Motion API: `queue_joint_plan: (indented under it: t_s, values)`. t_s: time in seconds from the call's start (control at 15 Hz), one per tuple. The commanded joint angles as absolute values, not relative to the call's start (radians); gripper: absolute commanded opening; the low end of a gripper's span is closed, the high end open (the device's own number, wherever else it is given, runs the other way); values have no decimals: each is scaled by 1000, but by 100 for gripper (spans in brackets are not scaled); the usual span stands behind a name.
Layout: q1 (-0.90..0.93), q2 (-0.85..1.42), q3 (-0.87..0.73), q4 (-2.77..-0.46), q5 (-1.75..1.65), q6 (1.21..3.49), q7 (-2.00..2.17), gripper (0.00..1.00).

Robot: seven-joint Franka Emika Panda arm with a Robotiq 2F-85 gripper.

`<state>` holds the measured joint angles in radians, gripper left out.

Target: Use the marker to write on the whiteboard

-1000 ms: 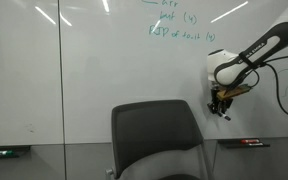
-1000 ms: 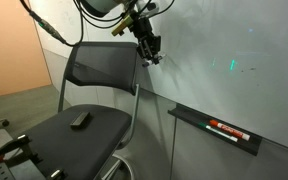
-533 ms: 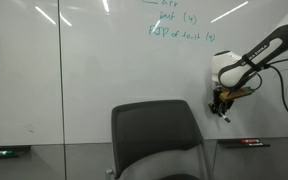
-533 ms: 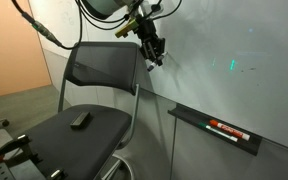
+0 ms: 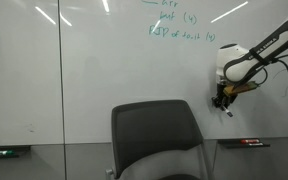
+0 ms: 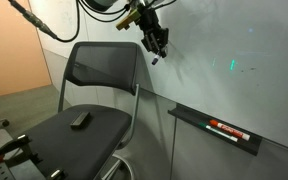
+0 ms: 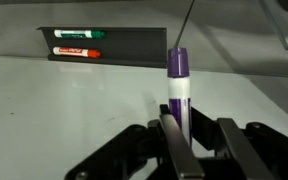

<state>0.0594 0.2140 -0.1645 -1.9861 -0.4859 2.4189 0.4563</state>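
The whiteboard point(image 5: 94, 70) is a wide glossy white wall board with a vertical seam and green handwriting point(image 5: 180, 30) near the top. It also shows in an exterior view point(image 6: 234, 50) and fills the wrist view point(image 7: 74, 100). My gripper point(image 5: 223, 103) hangs at the board's right part, below the writing. It also shows in an exterior view point(image 6: 158, 47). It is shut on a purple-and-white marker point(image 7: 176, 85) whose tip points at the board. In the wrist view the jaws point(image 7: 194, 135) clamp the marker's body.
A grey chair point(image 5: 154, 140) stands in front of the board, left of the gripper, with a small dark object point(image 6: 80, 120) on its seat. A dark marker tray point(image 6: 219, 128) under the board holds a green marker point(image 7: 79, 35) and a red marker point(image 7: 74, 50).
The gripper with the marker has moved a little upward and sideways along the board, toward the right in the view facing the board. Nothing else has moved.
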Motion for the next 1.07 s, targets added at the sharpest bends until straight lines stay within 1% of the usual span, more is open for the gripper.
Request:
queue_joint_plan:
  t_s: [0.0,0.13,0.33,1.0]
  values:
    - [53,178,-184,-2015,-563,2322,521,17]
    - [41,174,-189,-2031,-589,2287,534,17]
    - [12,185,-186,-2048,-573,2303,522,15]
    - [-20,249,-197,-2056,-567,2495,529,16]
